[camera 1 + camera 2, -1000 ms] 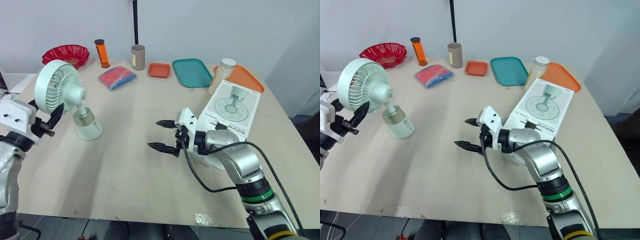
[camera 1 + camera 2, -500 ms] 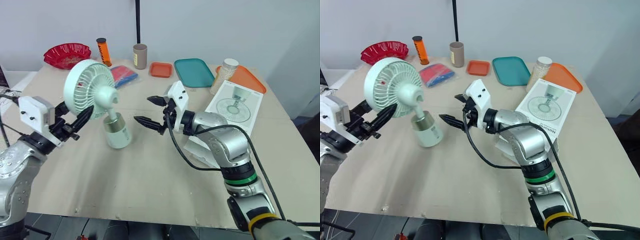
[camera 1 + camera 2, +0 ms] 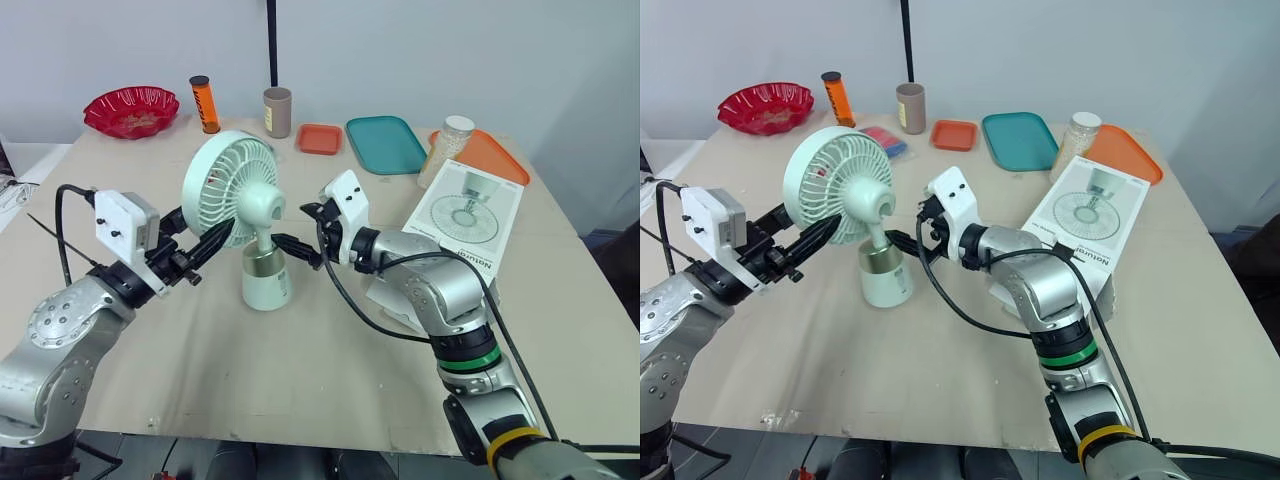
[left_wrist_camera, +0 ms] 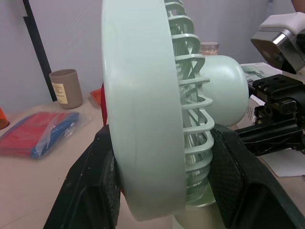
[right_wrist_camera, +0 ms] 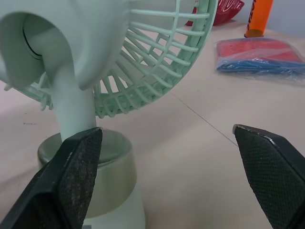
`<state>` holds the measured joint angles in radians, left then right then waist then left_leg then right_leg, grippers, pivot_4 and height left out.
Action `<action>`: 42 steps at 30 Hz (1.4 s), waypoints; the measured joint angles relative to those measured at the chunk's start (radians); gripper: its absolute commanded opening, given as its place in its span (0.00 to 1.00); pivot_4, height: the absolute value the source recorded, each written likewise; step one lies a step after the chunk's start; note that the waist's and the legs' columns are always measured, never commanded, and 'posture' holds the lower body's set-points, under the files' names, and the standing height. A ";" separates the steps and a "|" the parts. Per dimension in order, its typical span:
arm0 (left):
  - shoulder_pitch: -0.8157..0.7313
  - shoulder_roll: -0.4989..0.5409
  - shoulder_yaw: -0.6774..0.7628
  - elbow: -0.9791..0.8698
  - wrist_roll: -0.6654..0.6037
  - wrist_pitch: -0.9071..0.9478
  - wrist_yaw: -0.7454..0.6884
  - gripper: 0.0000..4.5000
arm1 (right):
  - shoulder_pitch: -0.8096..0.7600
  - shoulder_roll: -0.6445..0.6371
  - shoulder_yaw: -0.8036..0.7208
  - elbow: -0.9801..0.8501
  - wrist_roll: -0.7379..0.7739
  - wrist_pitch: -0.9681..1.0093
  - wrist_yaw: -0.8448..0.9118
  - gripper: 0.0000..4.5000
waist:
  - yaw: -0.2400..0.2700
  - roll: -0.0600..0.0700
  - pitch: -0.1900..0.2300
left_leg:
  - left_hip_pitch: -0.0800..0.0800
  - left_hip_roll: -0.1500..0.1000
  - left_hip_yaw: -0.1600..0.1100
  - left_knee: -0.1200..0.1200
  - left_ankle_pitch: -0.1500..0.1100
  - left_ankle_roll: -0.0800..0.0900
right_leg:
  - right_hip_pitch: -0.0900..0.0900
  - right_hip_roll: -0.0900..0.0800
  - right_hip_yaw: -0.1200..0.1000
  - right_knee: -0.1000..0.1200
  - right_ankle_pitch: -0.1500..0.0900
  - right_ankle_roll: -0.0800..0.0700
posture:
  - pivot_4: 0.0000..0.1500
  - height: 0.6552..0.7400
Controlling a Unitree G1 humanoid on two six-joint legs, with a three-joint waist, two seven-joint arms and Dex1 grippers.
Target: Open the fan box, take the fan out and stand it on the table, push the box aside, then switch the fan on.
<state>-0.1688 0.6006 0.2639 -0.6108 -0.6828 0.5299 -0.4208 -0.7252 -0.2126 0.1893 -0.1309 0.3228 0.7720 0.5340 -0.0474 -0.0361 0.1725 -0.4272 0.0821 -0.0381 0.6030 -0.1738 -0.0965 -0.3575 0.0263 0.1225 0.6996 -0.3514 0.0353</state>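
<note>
While the left gripper (image 3: 215, 240) clamps the head of the fan (image 3: 235, 190), the right gripper (image 3: 295, 230) gapes at its base. Beige table (image 3: 330, 370), pale wall (image 3: 450, 50).

We're getting bright, even light here, seemingly from overhead and pretty diffuse. The pale green plastic desk fan (image 3: 235, 190) throws only a soft, faint shadow on the light wooden tabletop (image 3: 300, 380), right around its base. The teal rectangular plastic tray (image 3: 384, 143) picks up a mild sheen. In the left wrist view the fan's rim sits so close that it goes soft, and the beige cylindrical cup (image 4: 66, 88) behind looks a bit fuzzy. In the right wrist view the grille reads clean, while the red-and-blue plastic-wrapped packet (image 5: 259, 55) at the back is a touch soft.
</note>
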 measured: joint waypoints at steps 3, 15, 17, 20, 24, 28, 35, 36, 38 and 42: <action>-0.012 -0.002 -0.018 0.006 0.019 -0.001 -0.004 0.45 | 0.000 -0.003 -0.003 0.000 0.000 0.018 0.001 1.00 | 0.000 0.000 0.000 | 0.000 0.000 0.000 0.000 0.000 0.000 | 0.000 0.000 0.000 0.000 0.000 0.000 | 1.00 0.99; 0.002 -0.042 -0.040 0.010 0.059 -0.018 -0.023 0.45 | 0.008 -0.027 0.006 -0.104 0.088 0.086 0.078 1.00 | 0.000 0.000 0.000 | -0.001 0.000 -0.001 0.000 0.000 0.000 | -0.001 0.000 0.000 0.000 0.000 0.000 | 1.00 0.99; 0.002 -0.043 -0.040 0.009 0.067 -0.019 -0.021 0.45 | 0.008 -0.024 0.006 -0.105 0.100 0.098 0.076 1.00 | 0.000 0.000 0.000 | -0.001 0.000 -0.001 0.000 0.000 0.000 | -0.001 0.000 0.000 0.000 0.000 0.000 | 1.00 0.99; 0.002 -0.044 -0.040 0.006 0.068 -0.019 -0.021 0.45 | 0.008 -0.019 0.016 -0.105 0.099 0.100 0.069 1.00 | 0.000 0.000 0.000 | -0.002 0.000 -0.001 0.000 0.000 0.000 | -0.002 0.000 0.000 0.000 0.000 0.000 | 1.00 0.99; 0.002 -0.046 -0.040 0.003 0.072 -0.019 -0.021 0.45 | 0.008 -0.021 0.045 -0.104 0.087 0.100 0.067 1.00 | 0.000 0.000 0.000 | -0.004 0.000 -0.001 0.000 0.000 0.000 | -0.005 0.000 0.000 0.000 0.000 0.000 | 1.00 0.99; -0.003 -0.052 -0.047 0.004 0.083 -0.019 -0.020 0.45 | 0.006 -0.014 0.045 -0.098 0.081 0.101 0.048 0.60 | 0.000 0.000 0.000 | -0.005 0.000 -0.001 0.000 0.001 -0.001 | -0.006 0.000 0.000 0.001 0.000 0.000 | 1.00 0.99; -0.027 -0.069 -0.070 0.020 0.103 -0.022 -0.024 0.45 | -0.004 0.003 0.047 -0.061 0.066 0.115 0.017 0.60 | -0.001 0.000 0.000 | -0.005 0.000 -0.001 0.000 0.001 -0.001 | -0.007 0.000 -0.001 0.001 0.001 -0.001 | 1.00 0.99; -0.027 -0.070 -0.070 0.024 0.106 -0.022 -0.025 0.45 | -0.006 0.004 0.047 -0.060 0.066 0.120 0.011 0.60 | -0.001 0.000 0.000 | -0.006 0.000 -0.001 0.000 0.001 -0.001 | -0.007 0.000 -0.001 0.001 0.001 -0.001 | 1.00 0.99; -0.028 -0.072 -0.070 0.027 0.110 -0.025 -0.026 0.45 | -0.014 0.007 0.046 -0.058 0.066 0.126 0.007 0.60 | 0.000 0.000 0.000 | -0.006 0.000 -0.001 0.001 0.001 -0.001 | -0.007 0.000 -0.001 0.001 0.001 -0.001 | 1.00 0.99; -0.028 -0.074 -0.070 0.042 0.115 -0.043 -0.031 0.45 | -0.027 0.021 0.044 -0.035 0.063 0.129 -0.013 0.47 | 0.000 0.000 0.000 | -0.006 0.000 -0.002 0.001 0.001 -0.001 | -0.007 0.000 -0.001 0.001 0.001 -0.001 | 1.00 0.99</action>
<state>-0.1969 0.5265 0.1942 -0.5691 -0.5677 0.4866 -0.4520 -0.7525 -0.1919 0.2333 -0.1661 0.3862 0.9007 0.5211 -0.0475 -0.0361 0.1726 -0.4334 0.0821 -0.0398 0.6036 -0.1729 -0.0980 -0.3647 0.0266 0.1212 0.7006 -0.3507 0.0342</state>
